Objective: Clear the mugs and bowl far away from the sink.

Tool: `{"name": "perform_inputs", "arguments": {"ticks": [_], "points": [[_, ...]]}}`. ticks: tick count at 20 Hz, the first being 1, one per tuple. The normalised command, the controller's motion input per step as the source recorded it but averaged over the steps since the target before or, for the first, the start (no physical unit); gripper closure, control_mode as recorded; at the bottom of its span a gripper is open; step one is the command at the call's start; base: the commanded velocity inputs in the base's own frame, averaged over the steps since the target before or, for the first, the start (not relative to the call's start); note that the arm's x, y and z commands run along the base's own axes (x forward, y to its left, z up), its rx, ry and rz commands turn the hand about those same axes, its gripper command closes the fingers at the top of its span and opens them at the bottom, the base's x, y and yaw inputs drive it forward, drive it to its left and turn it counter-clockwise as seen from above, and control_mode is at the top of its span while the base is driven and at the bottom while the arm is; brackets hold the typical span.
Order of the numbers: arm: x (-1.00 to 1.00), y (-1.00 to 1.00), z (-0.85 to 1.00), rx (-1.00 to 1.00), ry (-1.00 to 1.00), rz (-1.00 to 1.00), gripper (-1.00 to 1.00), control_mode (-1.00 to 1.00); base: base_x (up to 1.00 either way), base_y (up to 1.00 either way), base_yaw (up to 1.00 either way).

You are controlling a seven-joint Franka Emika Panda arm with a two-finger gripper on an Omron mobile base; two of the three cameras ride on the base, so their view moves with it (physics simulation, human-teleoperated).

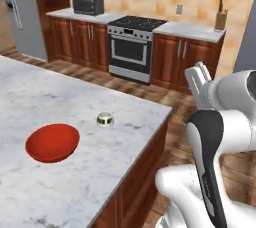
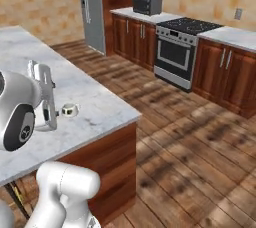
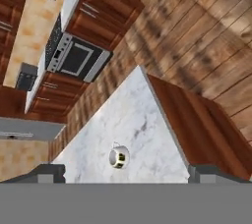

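Observation:
The wide red bowl [image 1: 52,142] rests on the marble island counter [image 1: 30,92], toward its left. To its right, near the counter's far corner, stands the squat white mug [image 1: 105,119] with a dark yellowish mark [image 2: 70,110] [image 3: 118,157]. My gripper [image 1: 199,76] [image 2: 40,72] is raised well above the counter, up and to the right of the mug and apart from it. In the hand view the gripper [image 3: 130,171] looks down on the mug, its fingertips [image 3: 47,171] spread wide and open, nothing between them. The silvery mug and the sink are out of view.
The island's corner and right edge [image 3: 162,115] drop to a wood floor [image 2: 190,137]. Across the aisle stand a stove [image 1: 131,47], a microwave [image 1: 88,4], a knife block [image 1: 220,18] and a grey fridge [image 2: 92,9].

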Motion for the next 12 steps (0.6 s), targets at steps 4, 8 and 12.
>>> {"name": "perform_inputs", "arguments": {"ticks": [4,8,12], "points": [[0.00,0.00,0.00,0.00,0.00,0.00,-1.00,1.00,0.00,0.00,-1.00],[0.00,0.00,0.00,0.00,0.00,0.00,-1.00,1.00,0.00,0.00,-1.00],[0.00,0.00,0.00,0.00,0.00,0.00,-1.00,1.00,0.00,0.00,-1.00]]}}
